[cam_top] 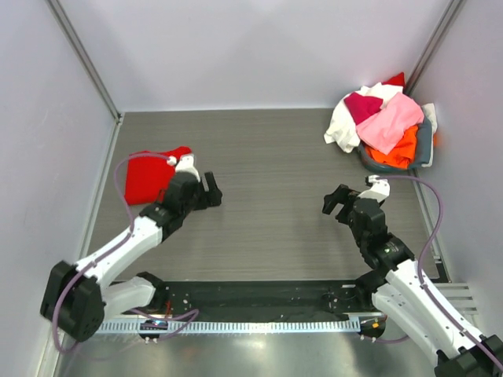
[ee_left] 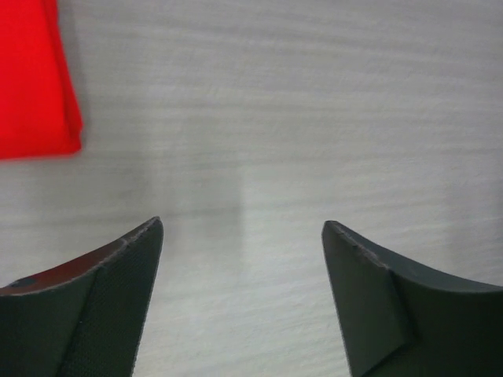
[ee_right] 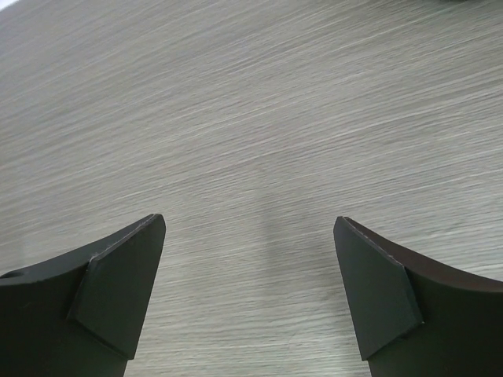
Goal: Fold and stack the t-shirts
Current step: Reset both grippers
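A bright red t-shirt [cam_top: 145,174] lies folded flat at the left of the table; its corner shows in the left wrist view [ee_left: 35,78]. My left gripper [cam_top: 211,192] is open and empty, just right of it, above bare table [ee_left: 244,228]. My right gripper [cam_top: 338,201] is open and empty over bare table [ee_right: 250,224]. A heap of t-shirts sits in the grey basket [cam_top: 424,145] at the back right: pink [cam_top: 391,122], white [cam_top: 343,126], magenta [cam_top: 362,105], orange [cam_top: 397,153].
White walls close the table on the left, back and right. A black rail with a toothed strip [cam_top: 251,322] runs along the near edge between the arm bases. Purple cables loop from both wrists.
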Motion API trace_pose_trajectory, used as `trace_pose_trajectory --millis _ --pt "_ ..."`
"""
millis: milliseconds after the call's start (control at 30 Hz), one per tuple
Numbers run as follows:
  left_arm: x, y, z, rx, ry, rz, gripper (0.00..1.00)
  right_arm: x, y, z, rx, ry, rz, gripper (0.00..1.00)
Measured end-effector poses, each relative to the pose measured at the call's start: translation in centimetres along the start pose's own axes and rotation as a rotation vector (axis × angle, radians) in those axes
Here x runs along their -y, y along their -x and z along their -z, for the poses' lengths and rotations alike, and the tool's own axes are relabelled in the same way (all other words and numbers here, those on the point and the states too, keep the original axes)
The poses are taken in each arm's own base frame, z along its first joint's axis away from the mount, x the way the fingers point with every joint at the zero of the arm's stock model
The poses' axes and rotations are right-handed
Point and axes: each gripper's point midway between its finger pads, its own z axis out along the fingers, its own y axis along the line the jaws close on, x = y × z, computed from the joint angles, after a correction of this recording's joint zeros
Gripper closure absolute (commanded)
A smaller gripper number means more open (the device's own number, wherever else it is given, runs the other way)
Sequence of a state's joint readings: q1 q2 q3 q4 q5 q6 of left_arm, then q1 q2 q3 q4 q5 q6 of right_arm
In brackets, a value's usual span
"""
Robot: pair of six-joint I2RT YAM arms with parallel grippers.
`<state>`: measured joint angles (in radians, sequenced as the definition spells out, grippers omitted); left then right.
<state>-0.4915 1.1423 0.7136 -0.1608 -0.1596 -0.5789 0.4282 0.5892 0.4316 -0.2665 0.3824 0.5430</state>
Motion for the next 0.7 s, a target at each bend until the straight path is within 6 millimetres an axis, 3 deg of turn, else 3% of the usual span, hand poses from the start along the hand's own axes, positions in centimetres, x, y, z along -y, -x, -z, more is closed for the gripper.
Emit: trace_pose_trajectory --millis 67,167,400,600,700 --pt "-0.9 -1.8 1.0 0.011 0.005 -0.027 0.00 0.5 0.0 -0.2 0.002 -0.025 0.022 0.06" --pt "-1.7 -2.5 3.0 0.081 -0.029 -0.043 0.00 1.1 -0.6 -0.9 0.010 -0.051 0.033 0.08" --pt "-1.8 -0.4 6.7 0.358 -0.160 -0.022 0.00 2.7 -3.5 -1.9 -0.016 -0.082 0.047 0.09" --pt "-2.7 0.1 6.7 0.422 -0.131 -0.002 0.00 2.5 -2.5 -1.1 0.079 -0.023 -0.002 0.02" --pt "-3.0 -0.1 6.0 0.412 -0.109 -0.004 0.00 2.2 -1.7 -0.8 0.127 0.005 -0.027 0.05"
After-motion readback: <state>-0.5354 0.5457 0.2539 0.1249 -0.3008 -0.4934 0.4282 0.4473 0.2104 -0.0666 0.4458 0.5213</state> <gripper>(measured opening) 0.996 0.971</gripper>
